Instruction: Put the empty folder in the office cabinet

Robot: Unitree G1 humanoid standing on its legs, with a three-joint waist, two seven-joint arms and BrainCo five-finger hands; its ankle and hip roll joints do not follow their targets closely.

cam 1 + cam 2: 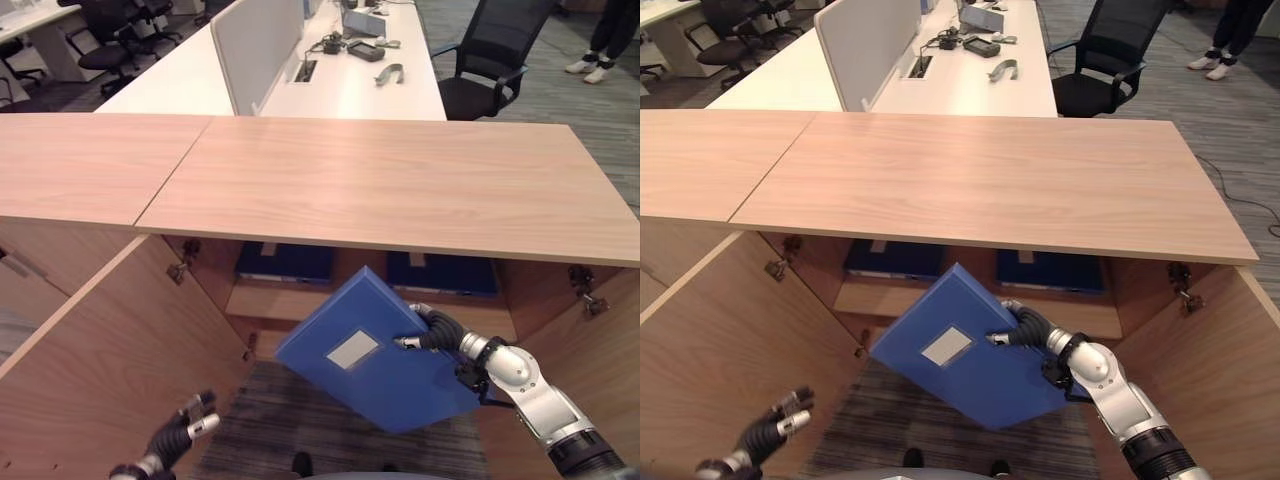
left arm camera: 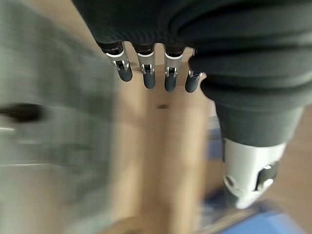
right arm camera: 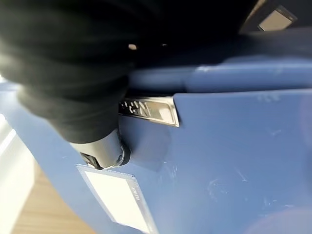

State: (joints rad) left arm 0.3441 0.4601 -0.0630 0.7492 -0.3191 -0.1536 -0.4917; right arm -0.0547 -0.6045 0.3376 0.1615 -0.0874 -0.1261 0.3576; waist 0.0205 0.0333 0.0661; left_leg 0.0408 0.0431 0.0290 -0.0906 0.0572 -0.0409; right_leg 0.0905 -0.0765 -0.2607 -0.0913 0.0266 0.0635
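A blue box folder [image 1: 370, 350] with a pale label hangs tilted in front of the open wooden cabinet [image 1: 400, 190], below its top board. My right hand [image 1: 440, 333] is shut on the folder's right edge, thumb on its face; the right wrist view has the thumb [image 3: 105, 153] pressed on the blue cover [image 3: 229, 156]. Two more blue folders [image 1: 285, 262] [image 1: 440, 272] lie on the shelf inside. My left hand [image 1: 185, 425] hangs low by the left door with straight fingers [image 2: 146, 73] and holds nothing.
The cabinet's left door [image 1: 110, 360] and right door [image 1: 1230, 370] stand open on either side. Behind the cabinet is a white desk [image 1: 350, 85] with a divider and small items, plus a black chair [image 1: 490, 60]. A person's feet [image 1: 592, 68] stand at the far right.
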